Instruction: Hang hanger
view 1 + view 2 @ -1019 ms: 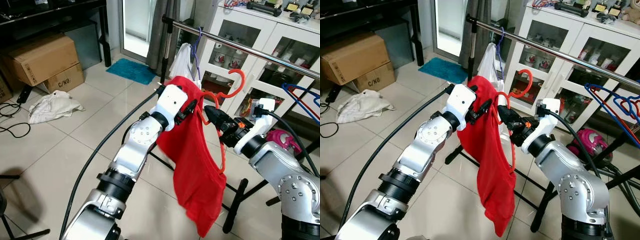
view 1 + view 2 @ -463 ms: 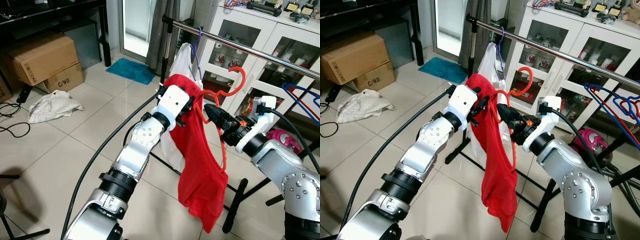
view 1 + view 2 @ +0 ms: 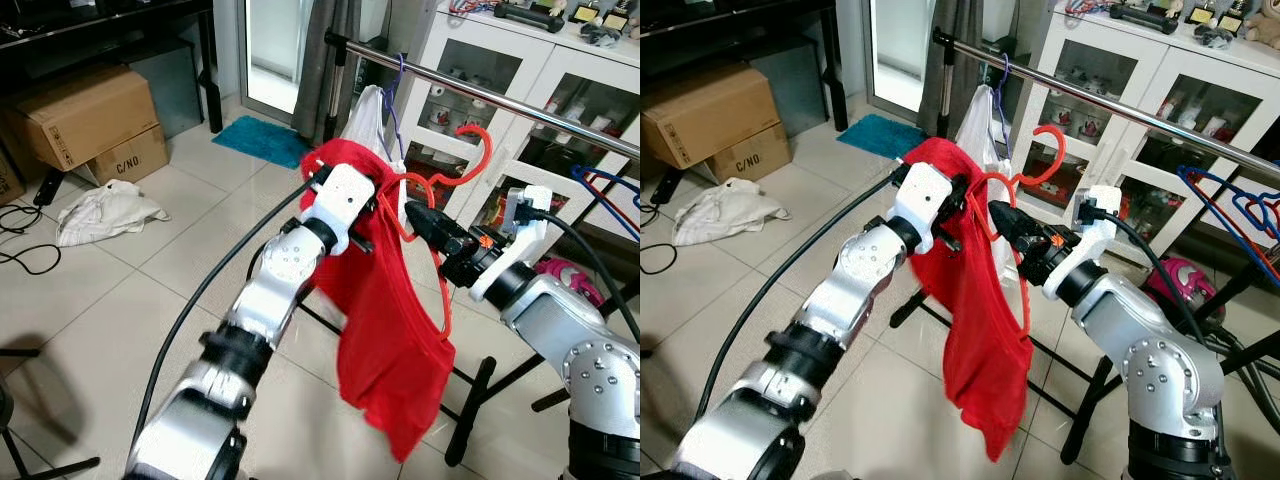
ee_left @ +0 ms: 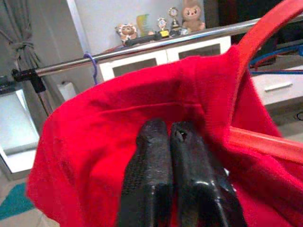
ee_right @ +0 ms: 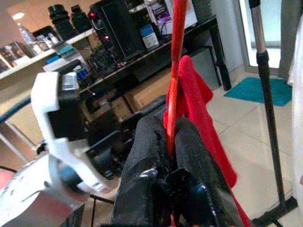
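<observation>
Fingers of the right pincer (image 5: 169, 142) were pressed together on the thin bar of the red hanger (image 3: 462, 165), which ran up between the two black pads in the right wrist view. The left pincer (image 4: 168, 137) had its fingers closed side by side on the red garment (image 3: 385, 330) near its top edge, with cloth bunched around the tips. The garment hung down from the left pincer in a long fold toward the tiled floor (image 3: 120, 290), its lower end well above the tiles. The hanger's hook (image 3: 1045, 155) curved upward just below and in front of the steel clothes rail (image 3: 500, 100), and from the head views I could not tell whether it touched the rail. A white garment (image 3: 365, 115) hung from the rail on a purple hanger (image 3: 397, 95) just behind the left pincer. Farther along the rail, blue and red hangers (image 3: 605, 195) hung beside the right arm. A white glass-fronted cabinet (image 3: 520, 70) stood behind the rail. Off to the left, a cardboard box (image 3: 85, 120) sat on the floor near a crumpled white cloth (image 3: 105, 212) and a teal mat (image 3: 262, 140).
</observation>
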Robot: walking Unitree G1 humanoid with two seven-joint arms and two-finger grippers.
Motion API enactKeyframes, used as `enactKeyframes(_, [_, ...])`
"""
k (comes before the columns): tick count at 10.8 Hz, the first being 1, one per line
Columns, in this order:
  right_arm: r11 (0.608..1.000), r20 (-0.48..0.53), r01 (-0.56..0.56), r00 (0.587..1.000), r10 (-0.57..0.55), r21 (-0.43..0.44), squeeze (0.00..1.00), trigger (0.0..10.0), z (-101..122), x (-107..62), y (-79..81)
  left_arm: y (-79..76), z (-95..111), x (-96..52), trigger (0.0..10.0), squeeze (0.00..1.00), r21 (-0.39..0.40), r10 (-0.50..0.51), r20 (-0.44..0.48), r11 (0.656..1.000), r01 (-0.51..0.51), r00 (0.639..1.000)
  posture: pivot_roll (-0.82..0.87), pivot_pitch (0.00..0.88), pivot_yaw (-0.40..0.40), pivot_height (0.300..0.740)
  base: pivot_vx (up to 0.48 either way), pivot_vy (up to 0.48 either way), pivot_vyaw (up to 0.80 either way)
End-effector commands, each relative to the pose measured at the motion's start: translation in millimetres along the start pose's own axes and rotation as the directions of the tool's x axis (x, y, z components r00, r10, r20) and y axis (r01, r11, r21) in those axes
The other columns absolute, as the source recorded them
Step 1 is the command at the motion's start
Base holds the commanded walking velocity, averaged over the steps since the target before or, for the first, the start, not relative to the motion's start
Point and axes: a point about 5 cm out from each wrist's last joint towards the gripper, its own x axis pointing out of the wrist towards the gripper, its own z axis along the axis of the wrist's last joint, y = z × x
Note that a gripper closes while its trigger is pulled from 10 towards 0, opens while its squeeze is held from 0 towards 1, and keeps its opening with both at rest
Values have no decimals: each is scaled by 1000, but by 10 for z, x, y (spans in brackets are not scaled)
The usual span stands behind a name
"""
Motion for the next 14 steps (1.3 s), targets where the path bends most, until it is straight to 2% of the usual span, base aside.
enactKeyframes(1, [999, 26, -20, 999, 21, -24, 0, 0, 97, -19, 36, -20, 78, 46, 0, 0, 2, -26, 31, 1000, 26, 999, -60, 0, -109, 740, 0, 0, 0])
enactKeyframes(2, [1000, 23, -12, 1000, 13, -28, 0, 0, 93, -31, 27, -79, 123, 46, 7294, 0, 3, -61, 58, 998, 61, 996, -63, 0, -104, 740, 0, 0, 0])
enactKeyframes(3, [999, 22, 0, 1000, 1, -33, 0, 0, 91, -40, 17, -152, 163, 12, 10000, 0, 0, -61, 86, 998, 61, 994, -63, 0, -104, 740, 0, 0, 0])
enactKeyframes(4, [999, 18, 11, 1000, -11, -37, 0, 0, 85, -47, 8, -224, 194, -53, 10000, 1000, -21, -77, 114, 997, 79, 991, -71, 0, -95, 740, 0, 0, 0])
enactKeyframes(7, [999, -2, 5, 1000, -5, -43, 0, 0, 69, -54, 0, -331, 297, -189, 10000, 1000, -96, -46, 174, 993, 63, 984, -69, 0, -98, 740, 0, 0, 0])
enactKeyframes(10, [998, -34, -1, 999, -1, -70, 0, 0, 55, -16, -4, -377, 323, -206, 10000, 1000, -83, -90, 163, 991, 104, 983, -66, 0, -104, 740, 0, 0, 0])
enactKeyframes(11, [992, -75, 31, 996, -40, -125, 0, 0, 14, 42, -24, -299, 137, -252, 10000, 1000, -34, -67, 45, 997, 69, 997, -69, 0, -99, 740, 0, 0, 0])
enactKeyframes(13, [990, -62, 40, 997, -48, -135, 0, 0, 12, 181, 15, -116, -26, -331, 10000, 1000, -68, 30, -19, 997, -31, 999, -67, 0, -94, 740, 0, 0, 0])
enactKeyframes(14, [994, -35, 25, 999, -29, -108, 0, 0, 31, 272, 68, 5, -85, -427, 10000, 1000, -123, 72, -21, 990, -74, 997, -52, 0, -102, 740, 0, 0, 0])
